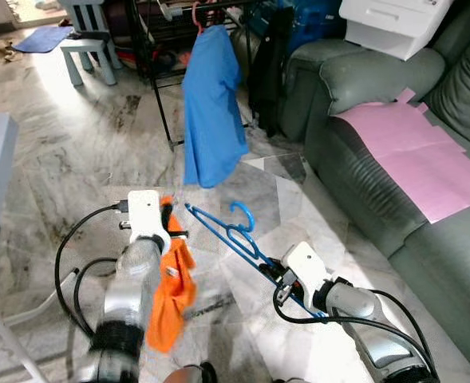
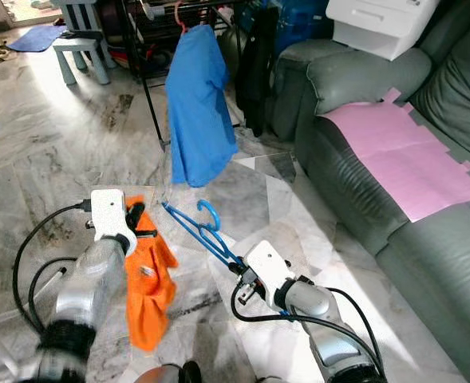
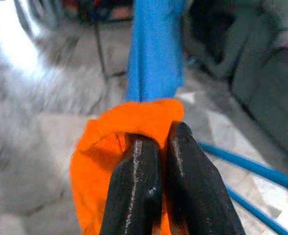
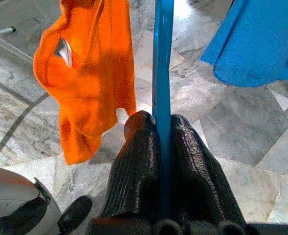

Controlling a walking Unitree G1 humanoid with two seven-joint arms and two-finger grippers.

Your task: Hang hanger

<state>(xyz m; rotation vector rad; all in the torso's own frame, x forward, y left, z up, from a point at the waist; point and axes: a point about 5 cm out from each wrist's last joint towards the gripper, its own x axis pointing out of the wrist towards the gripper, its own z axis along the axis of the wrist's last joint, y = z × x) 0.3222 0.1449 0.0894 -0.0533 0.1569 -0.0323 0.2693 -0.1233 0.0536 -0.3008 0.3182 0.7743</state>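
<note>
Hanger (image 1: pixel 223 231), blue plastic, is clamped in the right gripper (image 1: pixel 276 277) at five o'clock in the head view, while the left wrist view shows the left gripper (image 3: pixel 158 147) pinching an orange garment (image 3: pixel 109 152), so dressing the hanger probably comes next.

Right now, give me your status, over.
Left gripper shut on orange garment. Right gripper shut on blue hanger. Blue shirt hangs on rack ahead.
</note>
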